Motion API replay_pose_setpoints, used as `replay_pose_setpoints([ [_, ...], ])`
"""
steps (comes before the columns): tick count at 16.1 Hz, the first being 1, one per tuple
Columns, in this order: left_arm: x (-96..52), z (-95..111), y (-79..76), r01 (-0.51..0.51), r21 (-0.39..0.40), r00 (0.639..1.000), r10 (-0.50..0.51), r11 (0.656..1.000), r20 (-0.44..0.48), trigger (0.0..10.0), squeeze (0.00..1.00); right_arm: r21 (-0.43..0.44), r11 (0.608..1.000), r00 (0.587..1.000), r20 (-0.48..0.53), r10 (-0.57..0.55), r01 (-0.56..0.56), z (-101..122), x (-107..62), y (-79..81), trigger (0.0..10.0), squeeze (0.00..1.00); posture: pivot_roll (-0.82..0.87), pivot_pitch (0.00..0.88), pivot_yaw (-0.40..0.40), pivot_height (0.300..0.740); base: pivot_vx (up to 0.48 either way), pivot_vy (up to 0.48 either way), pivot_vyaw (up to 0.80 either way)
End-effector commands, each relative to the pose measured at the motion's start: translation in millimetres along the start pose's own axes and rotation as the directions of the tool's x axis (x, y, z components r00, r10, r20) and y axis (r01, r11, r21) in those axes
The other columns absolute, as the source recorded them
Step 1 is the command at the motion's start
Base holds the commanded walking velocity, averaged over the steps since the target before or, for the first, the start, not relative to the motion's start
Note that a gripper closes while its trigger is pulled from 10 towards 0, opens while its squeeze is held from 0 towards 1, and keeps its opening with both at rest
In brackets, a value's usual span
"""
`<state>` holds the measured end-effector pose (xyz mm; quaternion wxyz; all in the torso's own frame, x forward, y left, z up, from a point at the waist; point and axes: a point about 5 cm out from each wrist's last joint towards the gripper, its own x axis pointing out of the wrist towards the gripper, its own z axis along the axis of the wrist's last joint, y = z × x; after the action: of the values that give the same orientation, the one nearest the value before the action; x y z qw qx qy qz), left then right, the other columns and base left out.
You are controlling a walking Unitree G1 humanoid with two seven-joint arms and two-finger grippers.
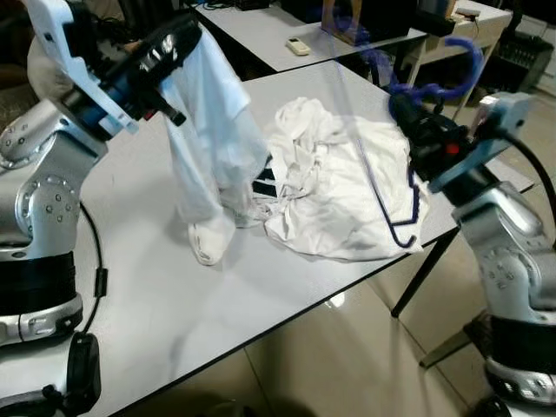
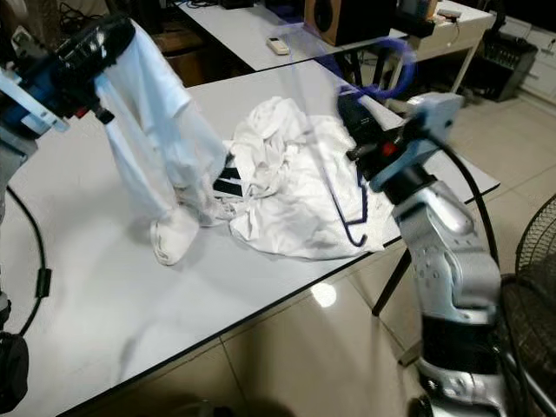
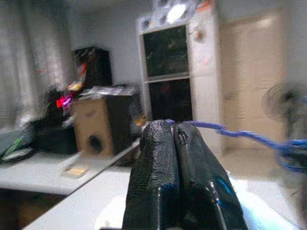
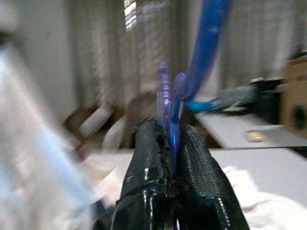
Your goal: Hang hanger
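Table (image 1: 156, 287): shirt (image 1: 334, 187), remote (image 1: 298, 46) beyond.

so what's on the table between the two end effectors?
Left eye view: a crumpled white garment heaped on the grey tabletop, between the left end effector lifting one part of it and the right end effector holding the blue hanger.

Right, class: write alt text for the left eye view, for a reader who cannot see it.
The left gripper lifts one end of a white garment above a white table, while the right gripper holds a blue hanger over the rest of the crumpled cloth.
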<state>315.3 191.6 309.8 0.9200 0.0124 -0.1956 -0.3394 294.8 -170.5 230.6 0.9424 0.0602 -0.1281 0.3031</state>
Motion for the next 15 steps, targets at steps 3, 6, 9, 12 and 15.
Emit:
replay_pose_setpoints([
  [3,9.8,-29.3,4.0,-0.153,0.029,0.978,0.155,0.988,-0.142,0.0,0.0,0.035,0.973,0.946,-0.23,0.228,-0.226,-36.4,-39.9,34.2,10.0,0.0,-0.09,0.0,0.021,0.74,0.0,0.0,0.0],
  [6,21.5,-27.9,3.4,-0.146,0.001,0.981,0.145,0.989,-0.128,0.0,0.0,0.079,0.958,0.924,-0.255,0.286,-0.275,-32.8,-61.6,43.9,10.0,0.0,-0.11,0.0,0.053,0.74,0.0,0.0,0.0],
  [9,28.9,-29.6,-2.2,-0.113,-0.008,0.986,0.111,0.994,-0.125,0.0,0.0,0.085,0.949,0.913,-0.259,0.314,-0.302,-33.1,-64.2,48.8,10.0,0.0,-0.13,0.0,0.064,0.74,0.0,0.0,0.0],
  [12,30.7,-31.2,-1.0,-0.124,0.002,0.984,0.123,0.992,-0.131,0.0,0.0,0.095,0.943,0.911,-0.245,0.332,-0.319,-28.8,-63.3,53.7,10.0,0.0,-0.12,0.0,0.056,0.74,0.0,0.0,0.0],
  [15,23.5,-38.0,12.2,-0.216,0.079,0.957,0.227,0.973,-0.18,0.0,0.0,0.071,0.961,0.927,-0.255,0.275,-0.266,-26.0,-69.1,46.6,10.0,0.0,-0.11,0.0,0.048,0.74,0.0,0.0,0.0],
])
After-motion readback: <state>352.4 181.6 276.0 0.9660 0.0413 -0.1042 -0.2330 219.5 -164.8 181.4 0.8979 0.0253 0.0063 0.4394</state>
